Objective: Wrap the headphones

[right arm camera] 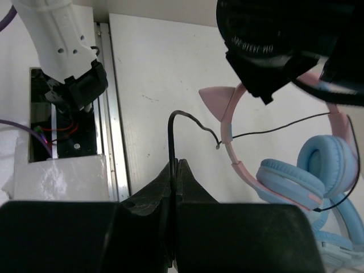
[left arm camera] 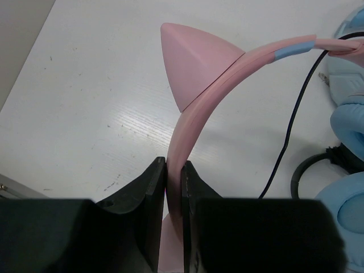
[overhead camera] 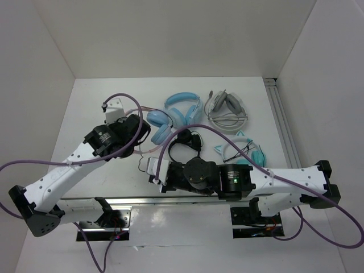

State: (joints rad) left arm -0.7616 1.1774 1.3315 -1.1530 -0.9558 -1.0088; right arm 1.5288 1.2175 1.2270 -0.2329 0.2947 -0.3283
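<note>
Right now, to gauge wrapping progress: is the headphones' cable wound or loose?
Loose: the cable trails off the headphones, pinched in the right gripper.

Low end of headband (left arm camera: 186, 122) between jaws, unseen; ear cups (left arm camera: 350, 122) cut off by right edge

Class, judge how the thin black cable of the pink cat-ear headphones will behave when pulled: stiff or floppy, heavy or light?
Probably floppy yet slightly springy: the thin black cable rises in a kinked loop from the right arm's fingers pinching it. Likely light, being so thin.
</note>
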